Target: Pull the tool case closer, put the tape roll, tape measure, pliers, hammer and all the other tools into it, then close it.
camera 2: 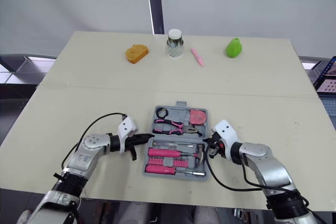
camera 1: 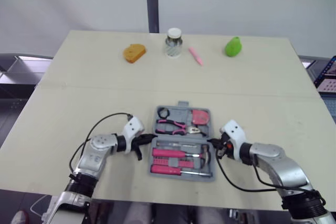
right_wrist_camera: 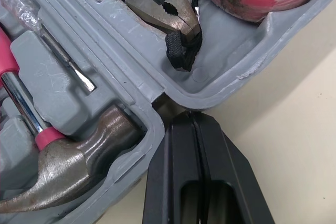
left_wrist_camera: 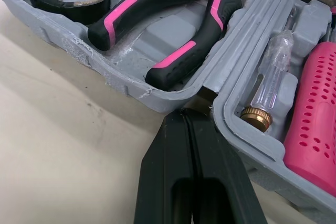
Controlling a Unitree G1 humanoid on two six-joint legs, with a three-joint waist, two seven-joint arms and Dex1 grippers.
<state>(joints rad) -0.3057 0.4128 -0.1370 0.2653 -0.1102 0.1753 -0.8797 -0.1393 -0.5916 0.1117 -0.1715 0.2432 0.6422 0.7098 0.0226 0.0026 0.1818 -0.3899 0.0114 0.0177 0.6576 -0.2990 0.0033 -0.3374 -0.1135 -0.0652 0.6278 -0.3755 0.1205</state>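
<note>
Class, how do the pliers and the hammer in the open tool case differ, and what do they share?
The pliers lie in the far half of the tool case; the hammer lies in the near half. The pliers have two pink-and-black handles; the hammer has one pink handle. Both rest flat in moulded recesses, working ends toward the robot's right.
</note>
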